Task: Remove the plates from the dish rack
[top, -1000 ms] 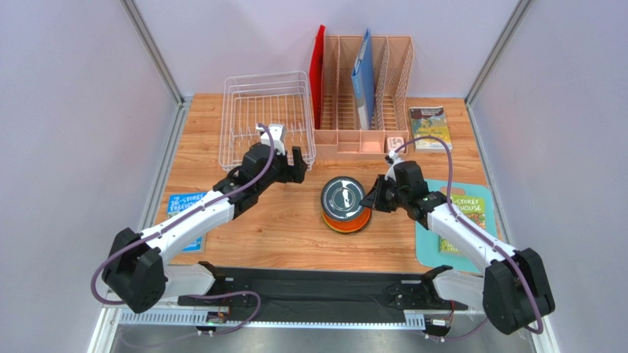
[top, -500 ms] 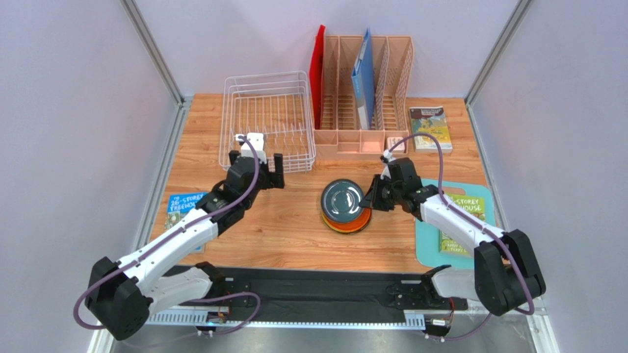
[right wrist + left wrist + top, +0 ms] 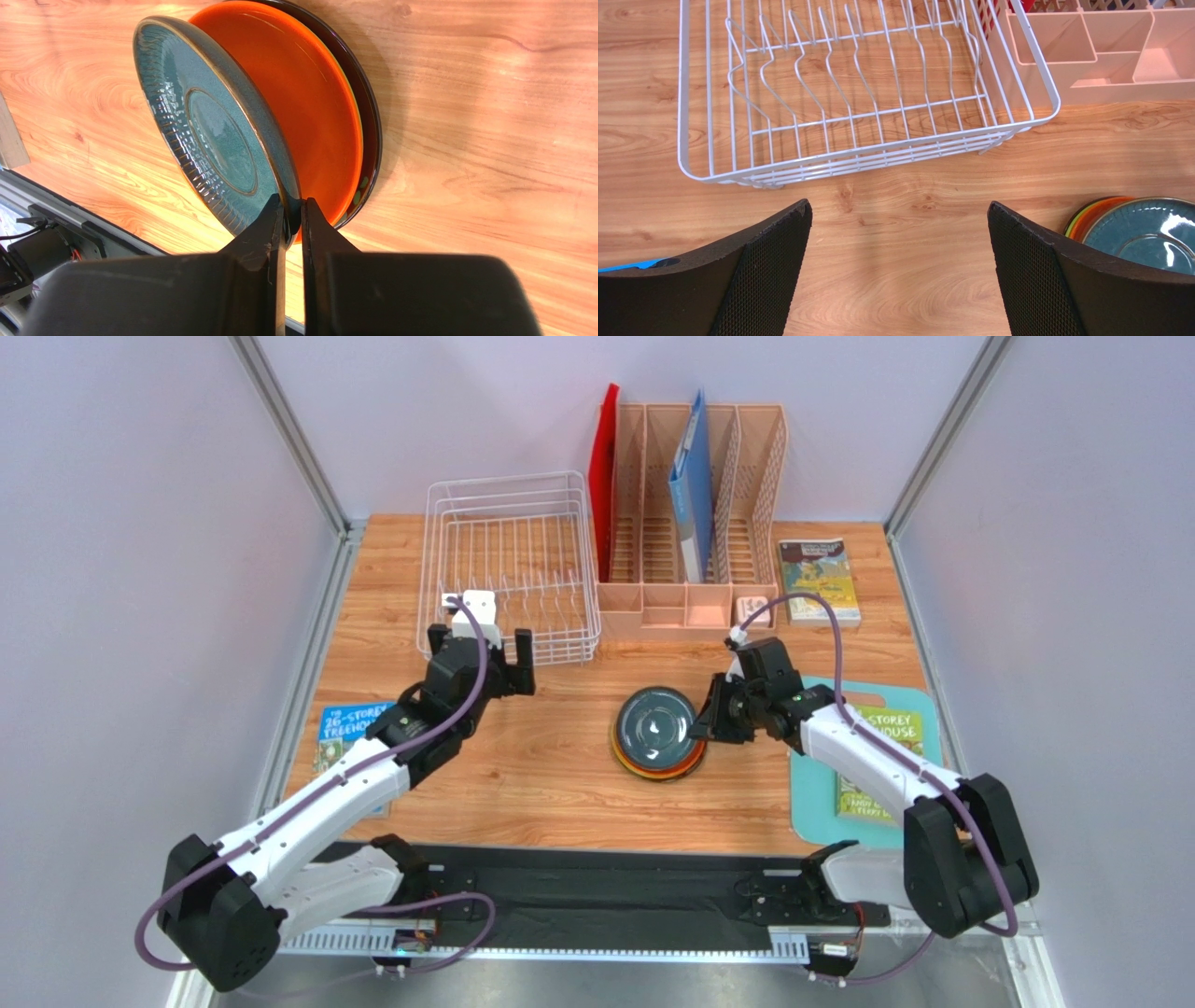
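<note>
The white wire dish rack (image 3: 508, 567) stands at the back left and holds no plates; it fills the top of the left wrist view (image 3: 864, 84). My left gripper (image 3: 484, 647) is open and empty just in front of it. A stack of plates (image 3: 659, 735) lies mid-table: the orange plate on top, and the dark red plate (image 3: 368, 112) lowest in sight, with a lime green edge (image 3: 1072, 222) showing. My right gripper (image 3: 292, 218) is shut on the teal-grey plate's rim, which is tilted slightly over the stack.
A peach-pink file organiser (image 3: 694, 518) with a red folder and a blue folder stands right of the rack. Books lie at the back right (image 3: 817, 578), on a teal mat (image 3: 870, 756) at right, and at the left edge (image 3: 351, 735).
My right gripper has lowered the teal-grey plate down toward the stack. My left arm shifted leftward along the front of the rack.
</note>
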